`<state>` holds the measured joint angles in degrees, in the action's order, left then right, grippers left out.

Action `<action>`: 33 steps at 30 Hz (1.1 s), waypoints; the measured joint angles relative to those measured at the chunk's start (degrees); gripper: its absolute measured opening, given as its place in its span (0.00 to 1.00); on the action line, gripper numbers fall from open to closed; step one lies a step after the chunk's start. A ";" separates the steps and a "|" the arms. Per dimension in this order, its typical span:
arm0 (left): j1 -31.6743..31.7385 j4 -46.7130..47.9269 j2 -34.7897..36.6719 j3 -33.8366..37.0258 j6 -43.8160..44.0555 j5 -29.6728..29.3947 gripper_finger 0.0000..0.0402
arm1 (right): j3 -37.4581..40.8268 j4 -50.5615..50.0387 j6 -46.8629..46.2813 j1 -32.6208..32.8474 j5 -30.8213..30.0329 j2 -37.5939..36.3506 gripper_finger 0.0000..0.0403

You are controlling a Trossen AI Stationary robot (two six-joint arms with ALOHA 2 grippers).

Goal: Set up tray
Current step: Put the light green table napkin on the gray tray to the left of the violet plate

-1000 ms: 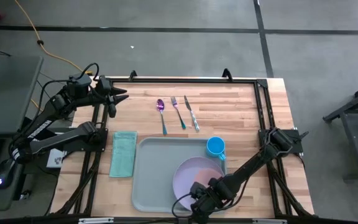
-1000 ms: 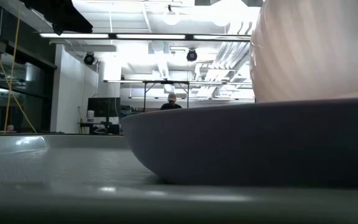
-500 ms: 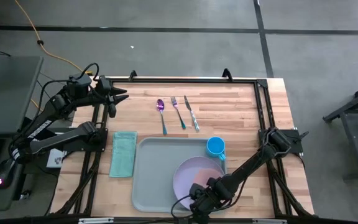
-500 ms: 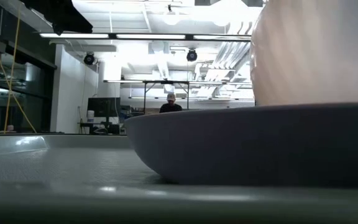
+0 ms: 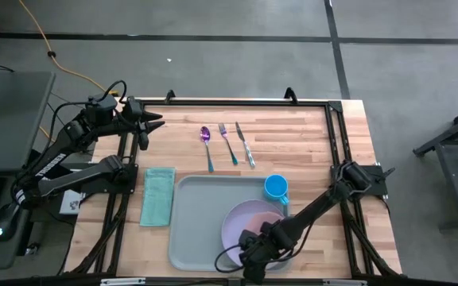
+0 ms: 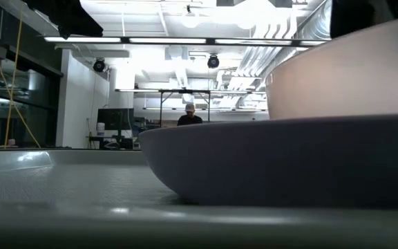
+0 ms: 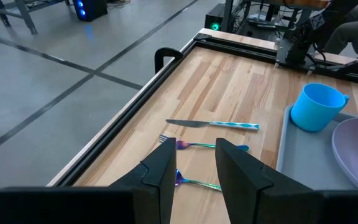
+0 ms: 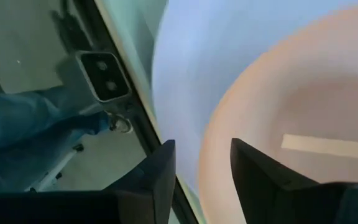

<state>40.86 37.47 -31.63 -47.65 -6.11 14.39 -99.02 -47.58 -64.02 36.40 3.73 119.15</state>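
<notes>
High view showed the right pincer [image 5: 249,253] parted over the pink bowl [image 5: 265,225], set on the lavender plate [image 5: 237,222] inside the tray [image 5: 189,230]; the left pincer [image 5: 156,123], parted, waited apart.

No legible text, labels or numbers anywhere.

Left pincer [image 7: 191,177]: both dark fingers stand parted with a clear gap, nothing between them. On the wooden worktop [image 7: 229,93], a knife [image 7: 211,124] lies at 12 o'clock from the fingertips, with a fork [image 7: 201,145] just nearer and a spoon [image 7: 194,182] seen in the gap. A blue cup [image 7: 316,107] stands at 2 o'clock on the tray [image 7: 297,168], beside a lavender plate [image 7: 355,152] at 3 o'clock
</notes>
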 joint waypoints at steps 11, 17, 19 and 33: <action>-0.01 0.92 0.01 -0.01 -0.02 0.00 0.36 | -0.09 1.88 4.94 -0.08 -16.97 -11.22 0.33; 0.00 10.13 -0.01 -0.01 2.14 0.18 0.36 | -0.09 2.03 8.79 -0.42 -26.79 -18.61 0.33; 0.00 14.74 -0.01 -0.01 3.20 0.95 0.36 | -0.11 1.17 9.84 -0.41 -29.98 -21.14 0.33; 0.00 39.24 -0.36 -0.01 9.43 7.49 0.36 | -0.13 -20.62 4.77 -0.37 -41.62 -32.97 0.33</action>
<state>40.86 76.71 -31.99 -47.66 3.32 21.88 -99.15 -68.19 -59.25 36.03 -37.88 86.18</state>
